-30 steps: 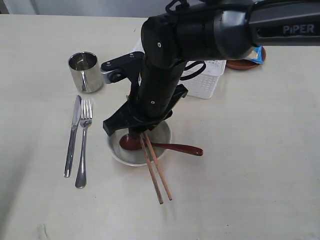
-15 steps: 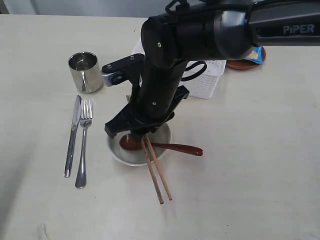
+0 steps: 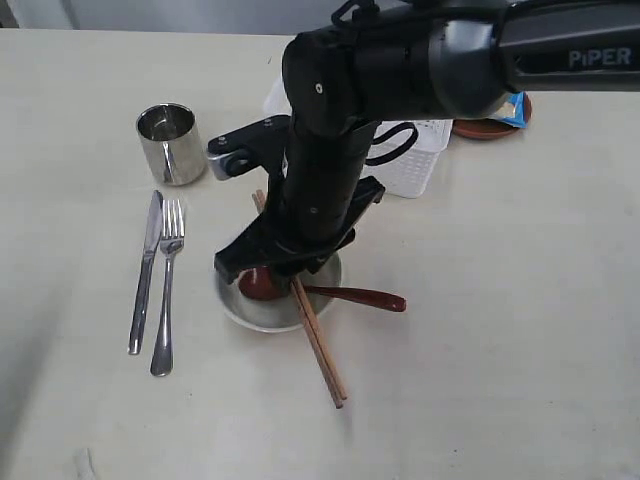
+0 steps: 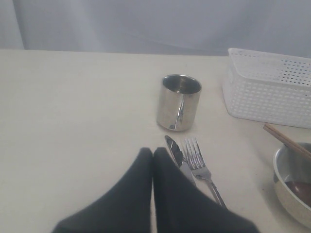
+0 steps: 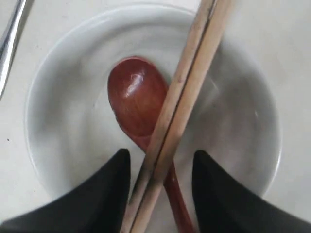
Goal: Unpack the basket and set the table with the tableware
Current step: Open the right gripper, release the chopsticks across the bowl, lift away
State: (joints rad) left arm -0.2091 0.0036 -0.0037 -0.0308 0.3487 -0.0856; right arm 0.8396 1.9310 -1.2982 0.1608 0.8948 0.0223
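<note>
My right gripper [image 5: 160, 158] hangs open just over the cream bowl [image 5: 53, 97]. The brown chopsticks [image 5: 187, 92] lie across the bowl between its fingers, with a gap on each side. Under them rests the reddish-brown wooden spoon [image 5: 133, 94]. In the exterior view the bowl [image 3: 250, 310], spoon handle [image 3: 365, 297] and chopsticks [image 3: 322, 355] sit at the table's middle. My left gripper [image 4: 153, 154] is shut and empty, near the knife [image 4: 174, 150] and fork [image 4: 198, 158], with the steel cup [image 4: 178, 102] beyond them. The white basket [image 3: 415, 160] stands behind the right arm.
A dark-brown plate [image 3: 490, 128] with a blue bag [image 3: 515, 108] on it sits at the back right, past the basket. The cup [image 3: 170, 143], knife [image 3: 145, 270] and fork [image 3: 166, 290] lie left of the bowl. The black right arm hides much of the basket.
The chopsticks' near ends have come together and their far end now shows past the arm. The right arm has shifted slightly right. The right jaws have stayed open.
</note>
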